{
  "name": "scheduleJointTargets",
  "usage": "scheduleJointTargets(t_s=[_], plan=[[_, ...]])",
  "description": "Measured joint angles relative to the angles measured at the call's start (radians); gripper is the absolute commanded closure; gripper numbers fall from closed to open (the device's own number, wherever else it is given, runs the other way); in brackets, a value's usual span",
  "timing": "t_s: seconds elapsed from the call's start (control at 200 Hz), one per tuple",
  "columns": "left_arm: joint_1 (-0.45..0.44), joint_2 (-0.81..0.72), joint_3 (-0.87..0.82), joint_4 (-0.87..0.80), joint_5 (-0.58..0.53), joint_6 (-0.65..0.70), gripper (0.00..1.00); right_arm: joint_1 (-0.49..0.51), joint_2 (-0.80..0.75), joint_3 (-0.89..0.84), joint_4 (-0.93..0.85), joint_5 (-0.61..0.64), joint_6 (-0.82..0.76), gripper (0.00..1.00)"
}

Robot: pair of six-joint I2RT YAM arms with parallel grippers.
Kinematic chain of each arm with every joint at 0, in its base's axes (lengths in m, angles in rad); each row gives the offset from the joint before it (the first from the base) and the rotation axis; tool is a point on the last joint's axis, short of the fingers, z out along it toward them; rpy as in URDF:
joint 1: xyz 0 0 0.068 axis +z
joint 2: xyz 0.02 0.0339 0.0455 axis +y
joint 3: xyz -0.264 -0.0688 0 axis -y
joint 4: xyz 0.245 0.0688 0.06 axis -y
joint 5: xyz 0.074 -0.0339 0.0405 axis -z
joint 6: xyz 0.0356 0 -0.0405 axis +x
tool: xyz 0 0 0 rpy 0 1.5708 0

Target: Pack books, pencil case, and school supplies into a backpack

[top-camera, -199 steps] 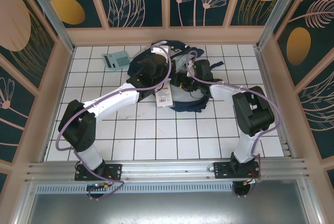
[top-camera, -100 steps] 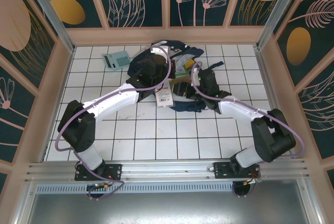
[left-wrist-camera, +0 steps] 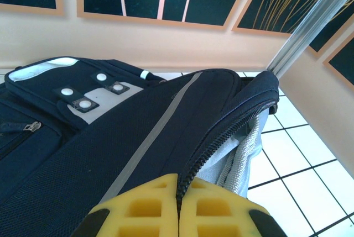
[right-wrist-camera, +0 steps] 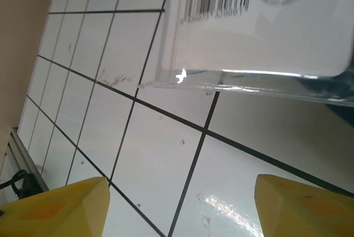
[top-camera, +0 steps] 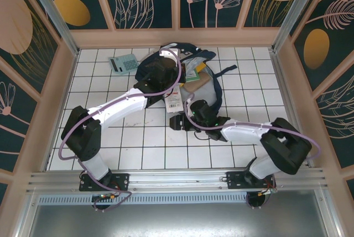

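The navy backpack lies open at the back middle of the tiled table, with a small green book and a tan-brown pencil case showing in its mouth. My left gripper is shut on the backpack's zipper edge, its yellow fingers pressed together around the zip teeth. The long white-and-red pack sticks out over the front-left edge of the backpack's mouth; its barcoded end fills the top of the right wrist view. Just below it my right gripper hovers open and empty over bare tile. The teal calculator rests at the back left.
Wooden walls with dark floral panels enclose the table on three sides. An aluminium rail runs along the near edge by the arm bases. White tiles stretch in front of the backpack.
My right arm has pulled out of the backpack mouth and swung down and left to the tiles beside the white-and-red pack. The left gripper has kept its hold.
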Motion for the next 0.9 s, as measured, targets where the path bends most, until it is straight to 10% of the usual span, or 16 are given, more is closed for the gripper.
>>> scheduleJointTargets(t_s=[0.596, 0.901], plan=[[0.0, 0.0, 0.0, 0.0, -0.003, 0.0, 1.0, 0.007, 0.145, 0.175, 0.049, 0.179, -0.005, 0.28], [0.0, 0.0, 0.0, 0.0, -0.004, 0.0, 1.0, -0.112, 0.116, 0.177, 0.031, 0.22, -0.013, 0.57]])
